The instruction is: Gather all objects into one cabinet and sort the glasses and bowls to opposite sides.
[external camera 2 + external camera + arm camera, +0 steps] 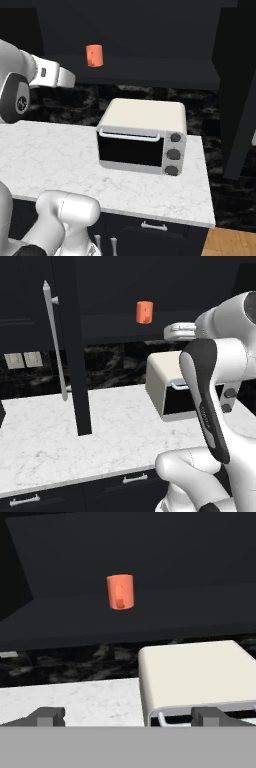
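Gripper [128, 716] wide open, nothing in it, hanging over the marble counter [45, 431] just short of the toaster oven [142, 135]. Beyond and above: one salmon-orange cup [120, 591] upright on the dark shelf [150, 619] of the open cabinet, handle facing me. I'd go in level, fingers straddling the cup body, not the handle, and close slowly. Shelf is bare either side of the cup, so lateral room is fine. Watch the shelf's front edge, the oven top below, and the open door [75, 356] off to the left.
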Controlling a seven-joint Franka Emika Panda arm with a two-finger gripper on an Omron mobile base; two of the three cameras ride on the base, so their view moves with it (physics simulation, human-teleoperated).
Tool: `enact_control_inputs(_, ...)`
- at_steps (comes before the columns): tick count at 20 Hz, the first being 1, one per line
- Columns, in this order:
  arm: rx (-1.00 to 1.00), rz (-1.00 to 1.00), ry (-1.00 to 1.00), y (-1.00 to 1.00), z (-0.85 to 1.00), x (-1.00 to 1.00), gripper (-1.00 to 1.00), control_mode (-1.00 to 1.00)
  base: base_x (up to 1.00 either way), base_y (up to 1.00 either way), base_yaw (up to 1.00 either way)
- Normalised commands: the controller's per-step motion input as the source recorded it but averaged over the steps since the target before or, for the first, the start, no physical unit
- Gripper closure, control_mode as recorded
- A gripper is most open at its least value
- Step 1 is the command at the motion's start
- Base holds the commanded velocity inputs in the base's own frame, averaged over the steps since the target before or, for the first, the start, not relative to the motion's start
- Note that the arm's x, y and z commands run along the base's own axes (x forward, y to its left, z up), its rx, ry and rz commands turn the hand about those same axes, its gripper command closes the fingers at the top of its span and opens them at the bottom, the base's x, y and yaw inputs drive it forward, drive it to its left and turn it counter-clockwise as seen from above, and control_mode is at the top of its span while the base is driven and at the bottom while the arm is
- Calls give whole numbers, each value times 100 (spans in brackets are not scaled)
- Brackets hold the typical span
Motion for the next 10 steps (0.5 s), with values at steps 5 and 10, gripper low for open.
enact_control_inputs(5, -1, -3, 0, 0, 1, 46, -100, -100, 0, 0, 0)
enact_control_inputs(10, 0, 0, 0, 0, 0, 47, -100, -100, 0, 0, 0)
